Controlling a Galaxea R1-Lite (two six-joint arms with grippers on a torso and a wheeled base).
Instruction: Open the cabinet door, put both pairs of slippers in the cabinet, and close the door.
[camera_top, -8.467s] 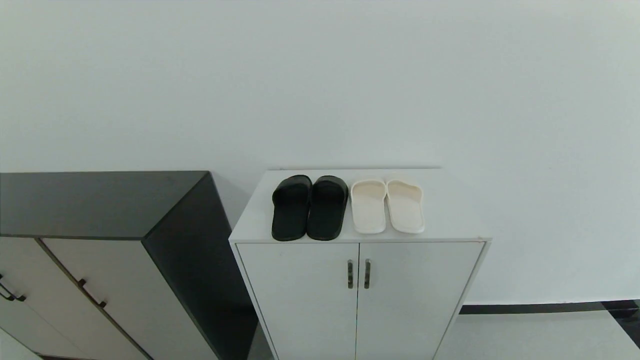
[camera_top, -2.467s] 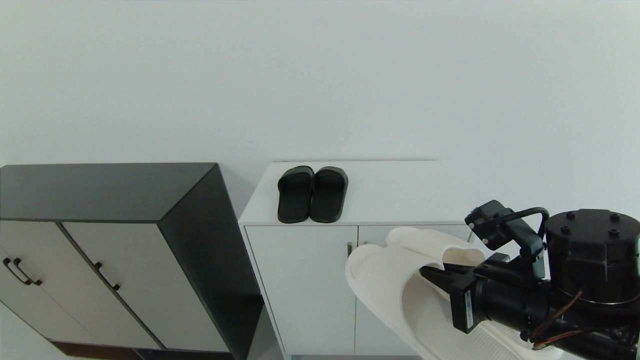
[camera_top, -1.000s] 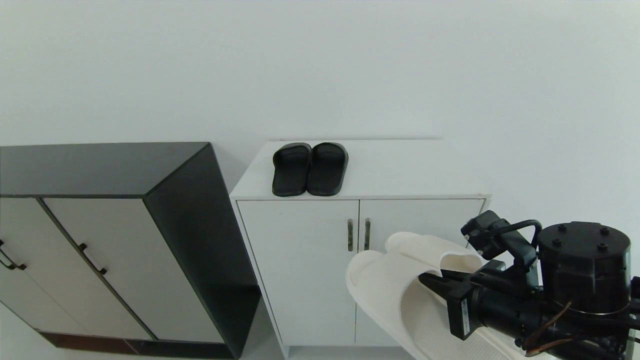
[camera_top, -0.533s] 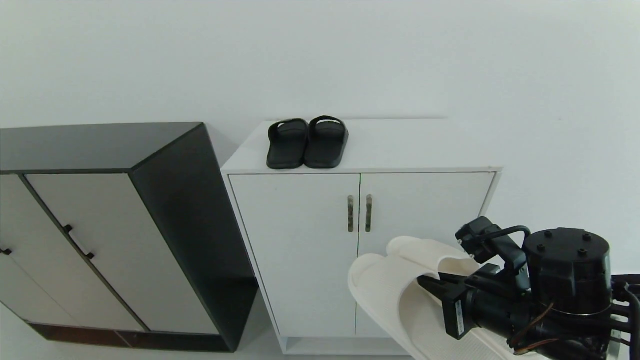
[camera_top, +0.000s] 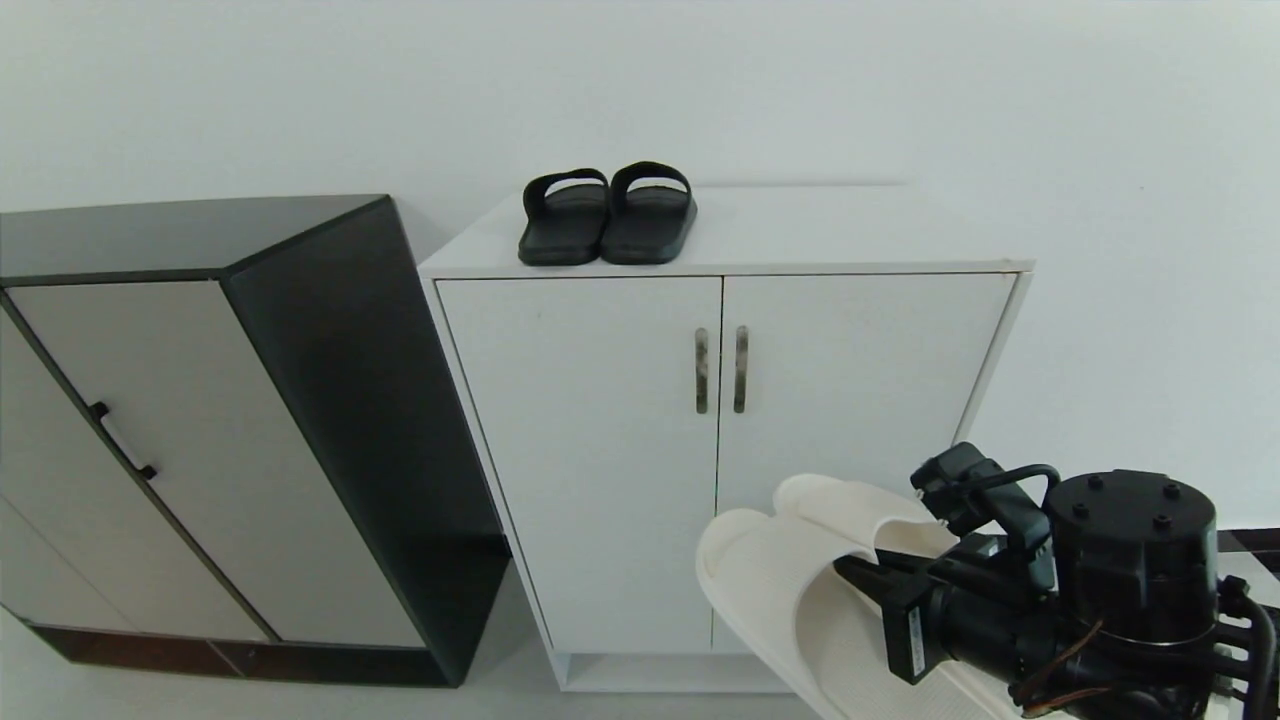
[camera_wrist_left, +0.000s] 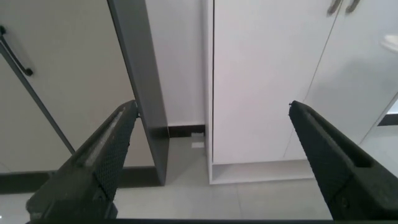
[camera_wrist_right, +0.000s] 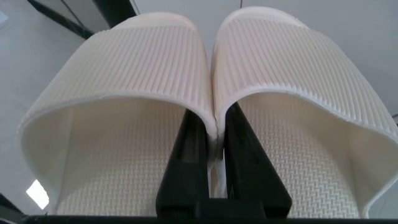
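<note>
Lower right of the head view, my right gripper (camera_top: 850, 570) carries both white slippers (camera_top: 770, 570) together, presumably leaving my left gripper (camera_wrist_left: 212, 106) for the shut doors (camera_top: 590, 450); black slippers (camera_top: 607, 215) sit atop the cabinet (camera_top: 820, 235), upper centre. Left wrist view: fingers (camera_wrist_left: 99, 165) apart. Right wrist view: fingers (camera_wrist_right: 189, 155) clamped on the touching straps (camera_wrist_right: 211, 93).

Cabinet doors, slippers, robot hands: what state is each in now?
White cabinet doors: both shut.
Black slippers: resting on that cabinet's top.
White slippers: gripped together, off the cabinet.
Right hand: shut on them.
Left hand: open, empty.
Dark cabinet door: shut.
</note>
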